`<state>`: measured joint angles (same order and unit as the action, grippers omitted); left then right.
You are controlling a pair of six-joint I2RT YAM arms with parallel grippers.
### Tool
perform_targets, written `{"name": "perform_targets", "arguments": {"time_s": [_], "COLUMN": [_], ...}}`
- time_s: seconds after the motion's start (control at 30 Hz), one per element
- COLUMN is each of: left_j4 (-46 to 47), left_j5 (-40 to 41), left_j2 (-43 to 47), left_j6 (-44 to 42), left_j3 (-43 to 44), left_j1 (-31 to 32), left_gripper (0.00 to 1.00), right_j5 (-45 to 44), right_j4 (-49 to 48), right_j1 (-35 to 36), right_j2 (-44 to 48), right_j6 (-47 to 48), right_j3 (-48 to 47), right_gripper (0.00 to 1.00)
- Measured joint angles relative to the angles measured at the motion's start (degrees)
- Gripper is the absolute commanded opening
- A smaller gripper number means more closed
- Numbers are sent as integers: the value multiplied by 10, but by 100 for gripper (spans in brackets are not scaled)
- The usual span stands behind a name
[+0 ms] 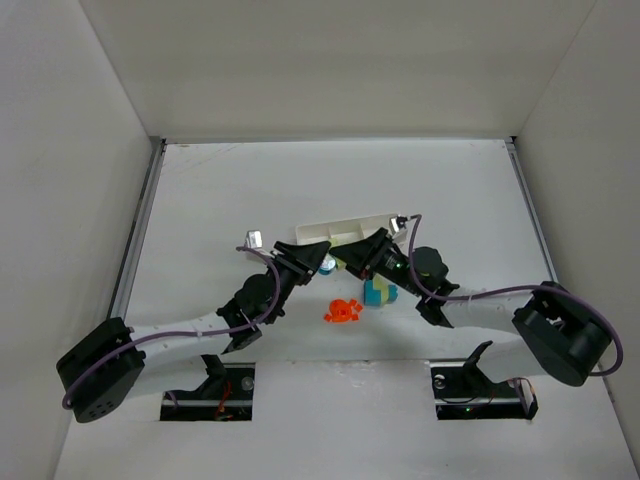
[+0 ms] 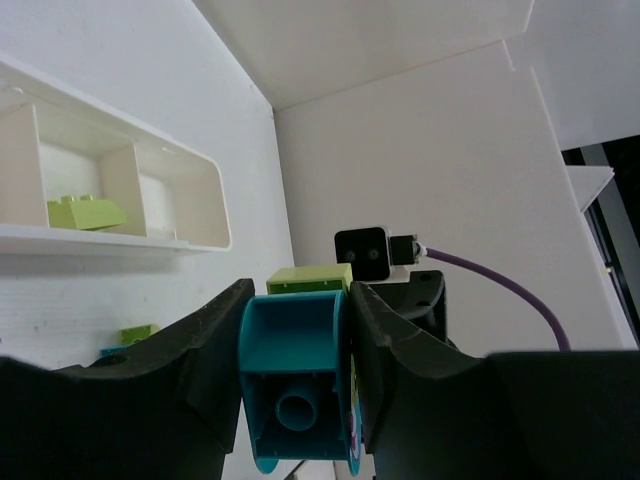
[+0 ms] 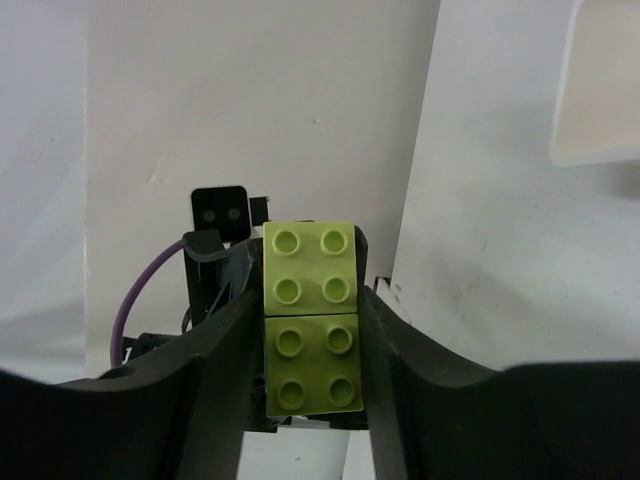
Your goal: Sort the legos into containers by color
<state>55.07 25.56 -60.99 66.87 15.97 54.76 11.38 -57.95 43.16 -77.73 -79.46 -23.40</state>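
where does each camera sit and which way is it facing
top external: above and behind the arms, looking down on the table, white tray and an orange brick; left arm and right arm show.
left wrist: on the left arm, looking past the left hand gripping a teal brick toward the tray; own fingers show.
right wrist: on the right arm, looking past the right hand gripping a yellow-green lego; own fingers show.
shared: wrist views face each other: one shows the right wrist camera, the other the left wrist camera.
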Motion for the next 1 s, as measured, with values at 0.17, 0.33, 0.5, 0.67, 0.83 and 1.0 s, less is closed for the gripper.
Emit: {"name": "perform_targets", "arguments": {"time_s": [0.17,0.33,0.5,0.67,0.83,1.0], "left_j4": [3,6,6,6,5,5], "left_j5": [0,0,-1,-1,-1,-2], "left_j2": [0,3,20,35,39,47], "left_j6": [-2,-2,-2,-2,-1,4], "left_j3": [-3,-12,-19,-21,-25,-35], "left_j1": [0,-2,-4,-7,-9,-9], "left_gripper": [18,16,16,15,14,13], "right_j5": [2,2,2,3,4,5], "right_j4": [5,15,24,26,25,21], "right_j1": [8,8,8,8,8,8], "right_j2": [-5,5,18,24,24,28], "right_j6": [6,24,36,43,47,53], "right_j3": [0,2,10,19,19,21], "right_gripper": [72,74,73,68,58,51]}}
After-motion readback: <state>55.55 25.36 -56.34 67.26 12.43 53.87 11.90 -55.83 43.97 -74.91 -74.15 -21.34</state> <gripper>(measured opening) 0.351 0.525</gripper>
